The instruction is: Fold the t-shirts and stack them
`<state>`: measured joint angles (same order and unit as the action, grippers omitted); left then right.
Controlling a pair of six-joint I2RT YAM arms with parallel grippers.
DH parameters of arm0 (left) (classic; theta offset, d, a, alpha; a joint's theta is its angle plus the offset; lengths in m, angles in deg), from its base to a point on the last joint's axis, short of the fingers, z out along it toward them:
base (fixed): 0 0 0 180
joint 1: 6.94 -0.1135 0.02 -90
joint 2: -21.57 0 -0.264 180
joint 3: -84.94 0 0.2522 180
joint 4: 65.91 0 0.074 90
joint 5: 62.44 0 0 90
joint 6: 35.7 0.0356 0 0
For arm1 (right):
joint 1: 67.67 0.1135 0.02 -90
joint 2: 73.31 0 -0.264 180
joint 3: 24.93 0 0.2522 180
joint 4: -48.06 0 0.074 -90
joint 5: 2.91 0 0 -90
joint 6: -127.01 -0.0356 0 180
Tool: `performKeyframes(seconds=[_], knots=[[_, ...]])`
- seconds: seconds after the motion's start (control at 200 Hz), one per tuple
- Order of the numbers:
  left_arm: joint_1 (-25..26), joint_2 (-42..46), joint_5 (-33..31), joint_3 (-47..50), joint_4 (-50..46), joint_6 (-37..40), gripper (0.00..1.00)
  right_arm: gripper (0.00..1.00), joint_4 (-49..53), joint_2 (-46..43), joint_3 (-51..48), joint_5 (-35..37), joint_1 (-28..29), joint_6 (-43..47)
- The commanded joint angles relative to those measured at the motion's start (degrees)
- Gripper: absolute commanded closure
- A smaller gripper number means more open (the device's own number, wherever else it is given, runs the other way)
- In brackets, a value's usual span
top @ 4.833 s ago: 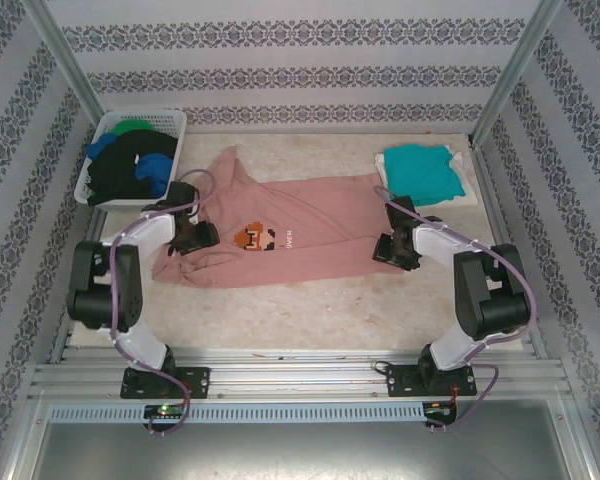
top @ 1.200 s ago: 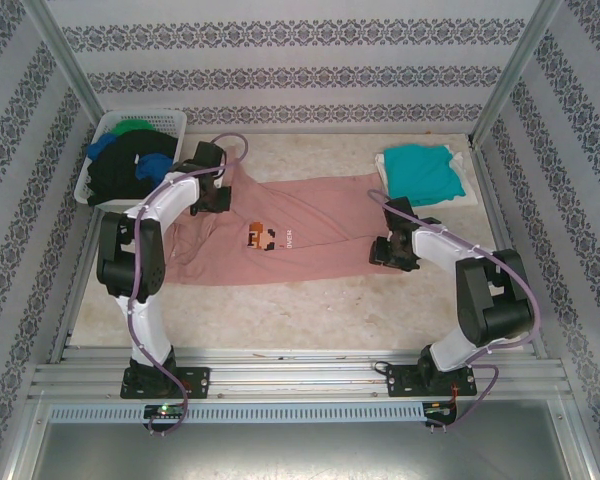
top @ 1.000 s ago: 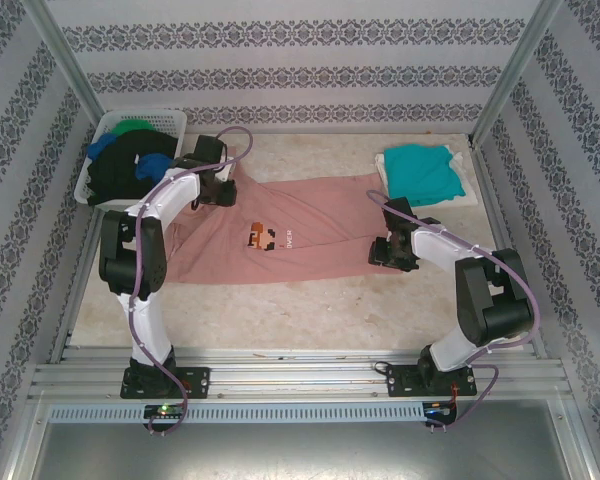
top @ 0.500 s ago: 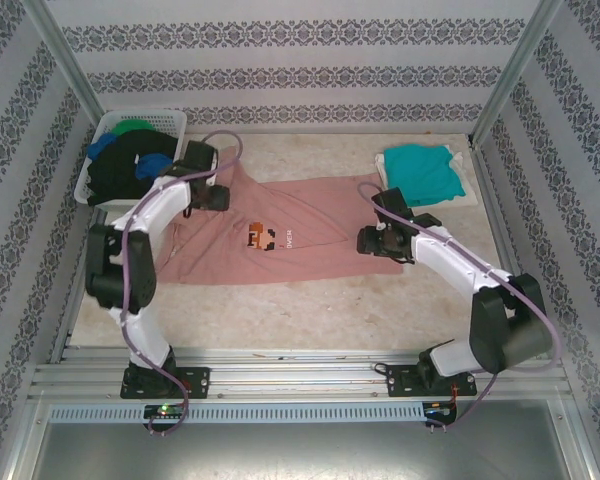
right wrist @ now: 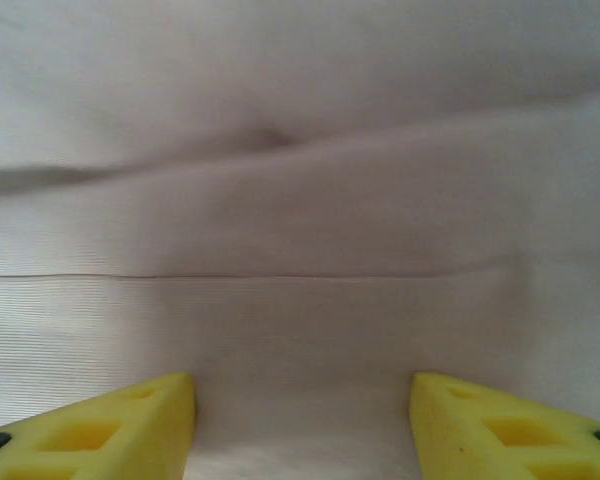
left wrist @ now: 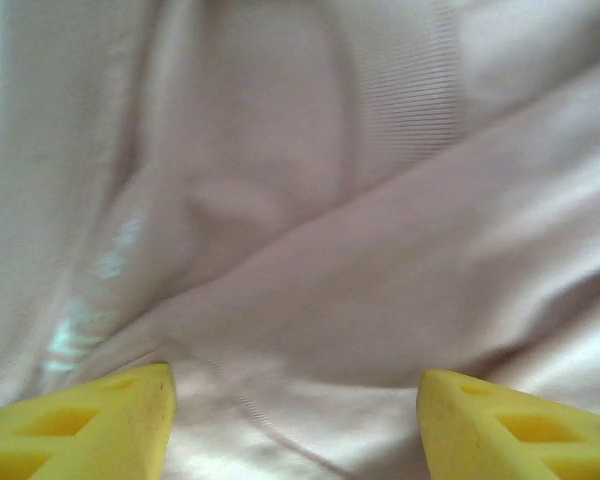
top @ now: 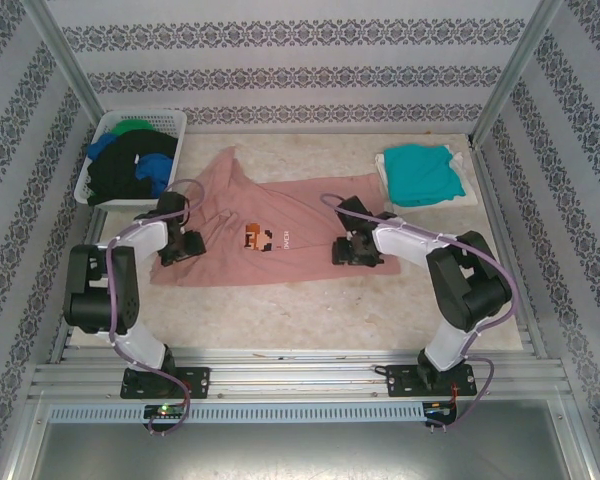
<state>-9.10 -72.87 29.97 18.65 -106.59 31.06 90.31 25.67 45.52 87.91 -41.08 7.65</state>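
On the counter (top: 310,310), the salmon-pink t-shirt (top: 280,235) stretches left to right; left tool (top: 180,245) and right tool (top: 352,250), both parted, sit at opposite ends.

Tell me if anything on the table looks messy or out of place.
The pink shirt is askew: it lies slanted and creased, its far-left corner tapering to a point near the basket. The teal shirt sits neatly folded at far right.
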Motion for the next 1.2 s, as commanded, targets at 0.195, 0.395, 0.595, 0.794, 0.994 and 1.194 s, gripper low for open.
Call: performKeyframes(seconds=[0.195,0.395,0.595,0.794,0.994,1.194], knots=[[-4.77,0.30,0.26,1.64,0.14,-1.46,0.34,0.40,-1.54,-7.30,-9.86,-3.24,-5.18,-4.90],[-10.41,2.84,1.73,6.93,1.30,-1.64,0.34,0.40,-3.98,-11.20,-14.45,-5.39,-6.44,-7.51],[-12.39,5.16,6.10,8.27,2.08,-1.41,0.35,0.40,0.19,-17.22,-15.28,-1.44,-6.62,-7.98],[-11.13,10.75,8.65,4.07,-0.45,-0.92,0.33,0.40,3.13,-22.98,-12.71,-0.38,-6.19,-5.58],[-4.90,9.64,8.01,-2.46,-1.08,-1.68,0.31,0.40,1.14,-19.31,-11.10,-0.55,-4.19,-6.23],[3.14,-0.50,11.48,-6.82,5.89,-3.86,0.30,0.37,1.39,-14.90,-12.24,1.02,-5.55,-9.07]])
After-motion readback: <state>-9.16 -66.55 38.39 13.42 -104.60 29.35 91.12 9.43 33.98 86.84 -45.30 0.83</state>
